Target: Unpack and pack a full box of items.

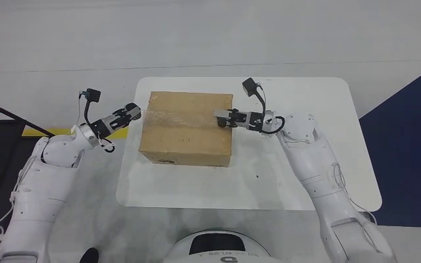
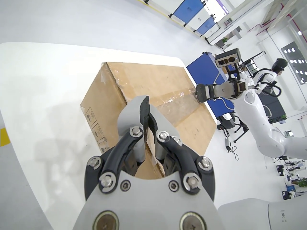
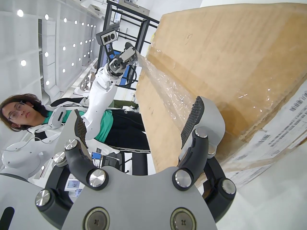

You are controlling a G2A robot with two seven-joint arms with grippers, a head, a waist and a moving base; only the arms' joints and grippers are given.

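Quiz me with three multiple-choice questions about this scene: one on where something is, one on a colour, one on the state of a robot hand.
1. Where does the cardboard box sit?
A) on the floor
B) on the white table
C) on a shelf

2. What colour is the tape along its top seam?
A) red
B) black
C) clear

3. How is the right gripper set?
A) fingers spread open
B) clamped on a bottle
C) holding scissors

Answers:
1 B, the top view shows the box resting on the tabletop.
2 C, cardboard shows through the shiny strip.
3 A, a wide gap separates its fingers in the right wrist view.
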